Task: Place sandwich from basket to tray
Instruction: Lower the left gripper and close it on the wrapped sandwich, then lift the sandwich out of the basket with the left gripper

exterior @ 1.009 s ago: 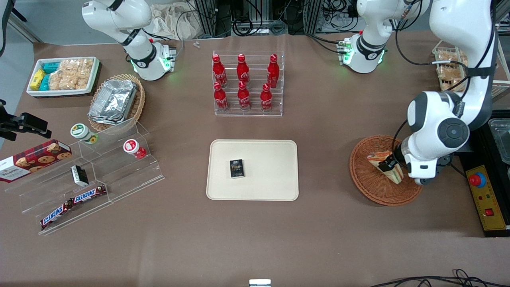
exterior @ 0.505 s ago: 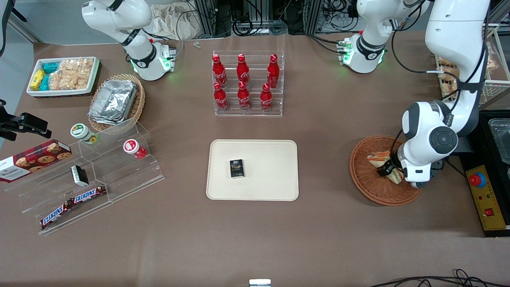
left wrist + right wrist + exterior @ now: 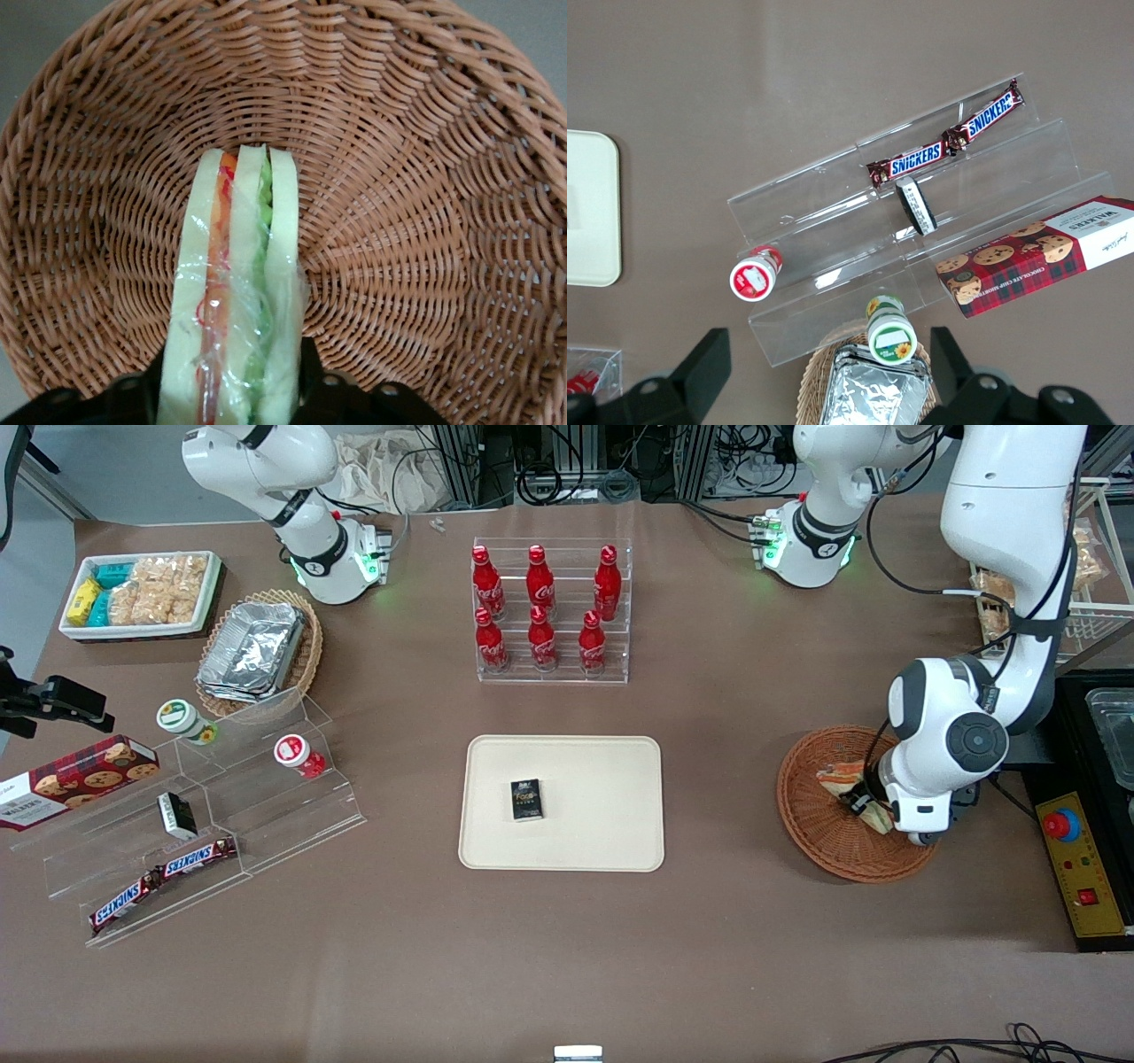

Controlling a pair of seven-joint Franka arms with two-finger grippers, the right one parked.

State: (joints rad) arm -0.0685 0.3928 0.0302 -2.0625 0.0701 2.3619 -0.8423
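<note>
Tabletop: one tray at centre, one small dark packet on it. Six red bottles in clear rack at 12 o'clock from tray. One basket at 3 o'clock from tray, toward working arm's end. One sandwich lying in basket, wrapped in film.

Change over last second: arm lowered, tool sunk onto sandwich. Tool now straddles sandwich, fingers either side; whether clamped, cannot tell. Judgement: grasp stage, lift not yet begun.
</note>
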